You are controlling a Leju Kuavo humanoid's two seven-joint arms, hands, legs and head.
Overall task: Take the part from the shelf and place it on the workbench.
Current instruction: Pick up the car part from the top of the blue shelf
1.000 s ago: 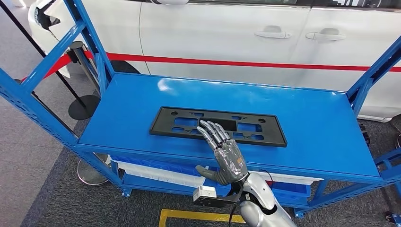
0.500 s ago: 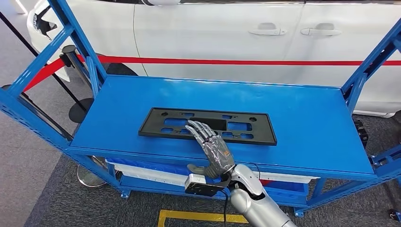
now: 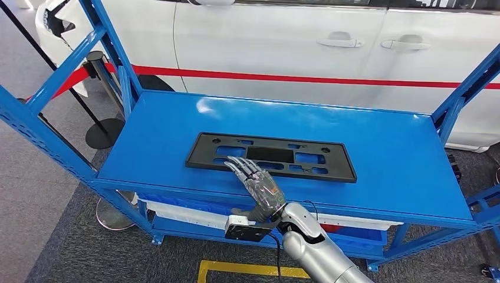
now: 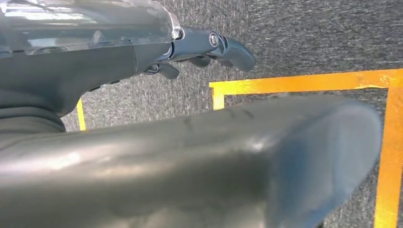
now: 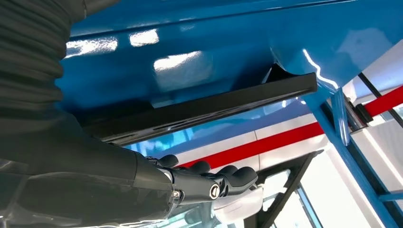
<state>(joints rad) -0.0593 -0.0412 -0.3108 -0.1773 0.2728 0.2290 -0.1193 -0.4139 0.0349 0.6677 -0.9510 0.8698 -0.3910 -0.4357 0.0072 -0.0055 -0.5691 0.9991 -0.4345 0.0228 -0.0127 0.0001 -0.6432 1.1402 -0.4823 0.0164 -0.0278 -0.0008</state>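
The part is a flat black rectangular frame with cut-outs (image 3: 271, 156), lying flat in the middle of the blue shelf top (image 3: 389, 153). My right hand (image 3: 256, 186) reaches over the shelf's front edge with its fingers stretched out, their tips at the near left edge of the frame, and it holds nothing. In the right wrist view the frame (image 5: 214, 107) shows edge-on, with the right hand (image 5: 209, 183) apart from it. My left hand (image 4: 209, 47) hangs over the carpet, its fingers loose and empty.
A white car behind a red barrier belt stands right behind the shelf. Blue uprights (image 3: 112, 47) flank the shelf top. A stanchion base (image 3: 103, 132) is at the left. Bins (image 3: 188, 215) sit below the top. Yellow floor tape (image 3: 247, 270) marks the carpet.
My right hand has drawn back and to the left, from over the frame's middle to its near left edge. The frame has not moved. The camera swayed briefly.
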